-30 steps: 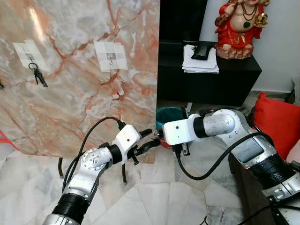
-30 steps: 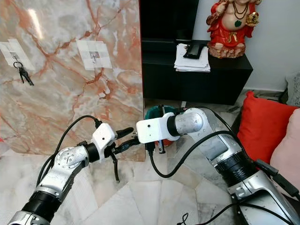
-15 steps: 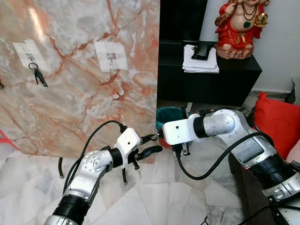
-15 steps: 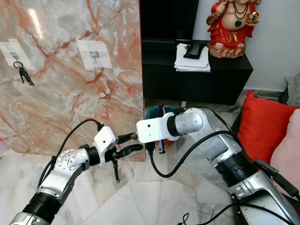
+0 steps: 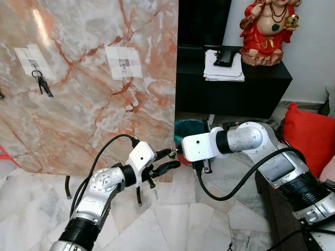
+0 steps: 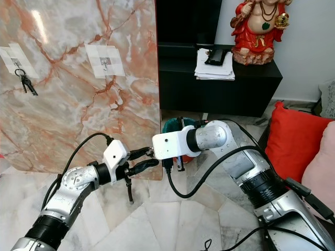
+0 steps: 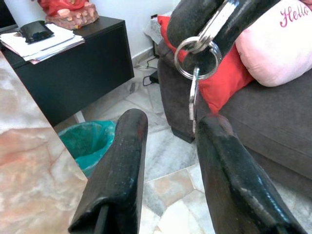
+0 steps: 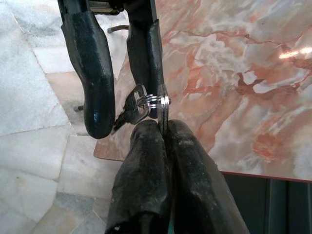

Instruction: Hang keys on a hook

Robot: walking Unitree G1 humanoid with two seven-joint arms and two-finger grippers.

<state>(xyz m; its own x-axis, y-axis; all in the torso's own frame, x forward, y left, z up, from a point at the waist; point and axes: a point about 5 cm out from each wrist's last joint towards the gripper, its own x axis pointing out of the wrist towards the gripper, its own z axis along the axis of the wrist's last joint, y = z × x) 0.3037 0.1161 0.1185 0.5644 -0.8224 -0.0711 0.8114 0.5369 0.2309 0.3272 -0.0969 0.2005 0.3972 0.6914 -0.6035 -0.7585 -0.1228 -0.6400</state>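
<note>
Keys on silver split ring (image 8: 152, 102) pinched in right gripper (image 8: 163, 127), low in front of the marble panel, between the left gripper's fingers.
Right gripper fingers fully closed on one of the keys; the other silver key (image 7: 193, 100) hangs below the ring. Left gripper (image 5: 166, 160) spread wide, its two black fingers (image 7: 119, 165) either side of the hanging key, one finger tip just beside it; contact can't be confirmed. The two grippers meet tip to tip near the lower right corner of the pink-veined marble panel (image 5: 89, 99). Higher on the panel: empty small metal hook on white tape patch (image 5: 123, 64), and further left a second taped hook carrying a dark key bunch (image 5: 42, 83).
</note>
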